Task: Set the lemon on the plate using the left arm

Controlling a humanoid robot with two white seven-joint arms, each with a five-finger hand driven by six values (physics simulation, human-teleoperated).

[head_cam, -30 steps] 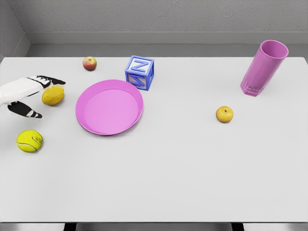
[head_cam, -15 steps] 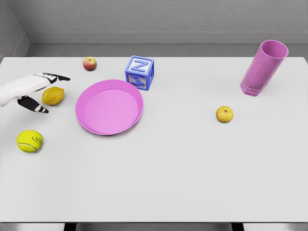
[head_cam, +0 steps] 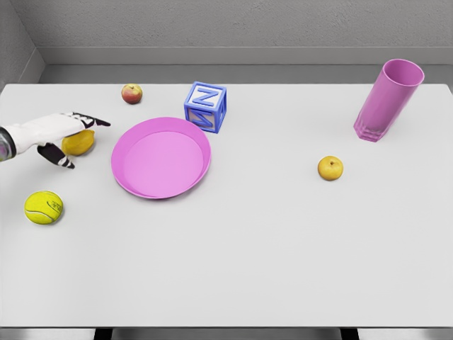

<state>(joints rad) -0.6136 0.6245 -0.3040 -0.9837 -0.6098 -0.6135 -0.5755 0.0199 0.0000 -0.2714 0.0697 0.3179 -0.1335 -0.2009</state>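
Left hand [head_cam: 60,134] has closed in on the lemon [head_cam: 79,142] over the last second: earlier the fingers were spread wide around it with a clear gap below, now the upper fingers lie across its top and the thumb [head_cam: 61,157] is tucked in at its lower left. Fingers are still stretched open over it, not yet curled around it, so I can't confirm a firm grip; the hand covers part of the fruit and the contact side is hidden. The lemon hasn't shifted on the table [head_cam: 283,248], so no lift yet.

My read: we're at the end of the approach phase, transport not started. Right arm not in view.

Outward from the hand:
- pink plate [head_cam: 161,157] just to the right of the lemon, a short clear path, nothing in between
- tennis ball [head_cam: 44,207] in front of the hand, apart from it
- red apple [head_cam: 132,93] behind, near the far edge
- blue letter block [head_cam: 205,106] just beyond the plate's far right rim, looks to be touching or nearly so; can't tell which
- small yellow apple [head_cam: 330,168] and pink tumbler [head_cam: 388,100] well off to the right, irrelevant to the move

Next move likely needs the fingers to close, then a lift high enough to clear the plate rim before moving right. Risk: the lemon is rounded and could roll out if the fingers aren't fully closed.
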